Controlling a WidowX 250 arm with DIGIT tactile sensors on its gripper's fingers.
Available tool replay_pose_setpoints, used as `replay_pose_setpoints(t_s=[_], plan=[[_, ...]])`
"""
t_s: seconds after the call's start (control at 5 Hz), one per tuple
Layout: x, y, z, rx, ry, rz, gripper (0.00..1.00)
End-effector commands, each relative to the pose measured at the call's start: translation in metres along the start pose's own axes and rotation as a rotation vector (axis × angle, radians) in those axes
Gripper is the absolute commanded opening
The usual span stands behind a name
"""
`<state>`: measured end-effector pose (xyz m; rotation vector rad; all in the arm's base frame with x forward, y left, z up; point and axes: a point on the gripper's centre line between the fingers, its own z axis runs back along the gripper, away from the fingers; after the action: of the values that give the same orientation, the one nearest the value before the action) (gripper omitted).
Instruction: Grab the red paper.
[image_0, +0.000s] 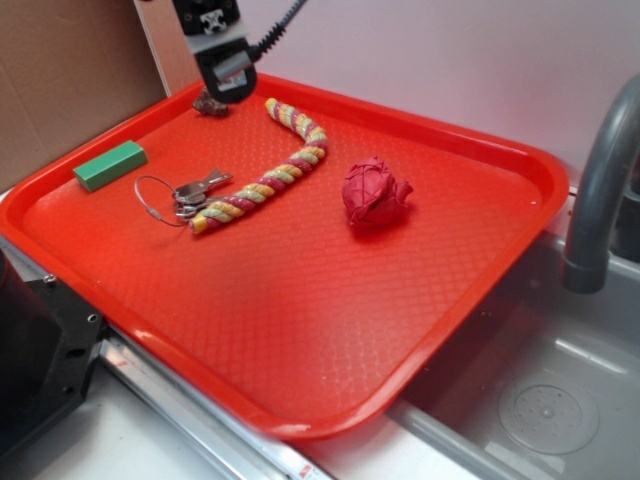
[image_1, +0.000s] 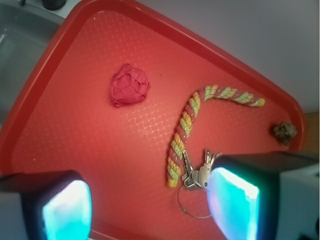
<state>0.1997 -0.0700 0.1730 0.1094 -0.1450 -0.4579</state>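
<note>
End effector (image_1: 150, 210) agape, crumpled red paper (image_1: 130, 85) apart.

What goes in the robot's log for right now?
gripper: open, empty, raised | red paper: on tray, untouched | rope: beside keys

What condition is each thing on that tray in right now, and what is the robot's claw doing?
Red paper: crumpled into a ball, lying free.
Rope: twisted, bent, flat on the tray.
Keys: lying beside the rope's end, on a wire ring.
Green block: lying flat.
Gripper: open, empty, above the tray.
</note>
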Motion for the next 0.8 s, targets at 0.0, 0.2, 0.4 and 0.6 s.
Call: replay_pose_setpoints(t_s=[0.0,0.2,0.4,0.6], plan=[[0.042,-0.005,-0.041,-0.024,-0.004,-0.094,1.00],[0.055,-0.009,-0.064,-0.013,-0.048,-0.097,1.00],[0.065,-0.006,-0.084,-0.070,-0.096,-0.127,1.00],[0.075,-0.005,-0.101,-0.098,-0.089,-0.147,1.00]])
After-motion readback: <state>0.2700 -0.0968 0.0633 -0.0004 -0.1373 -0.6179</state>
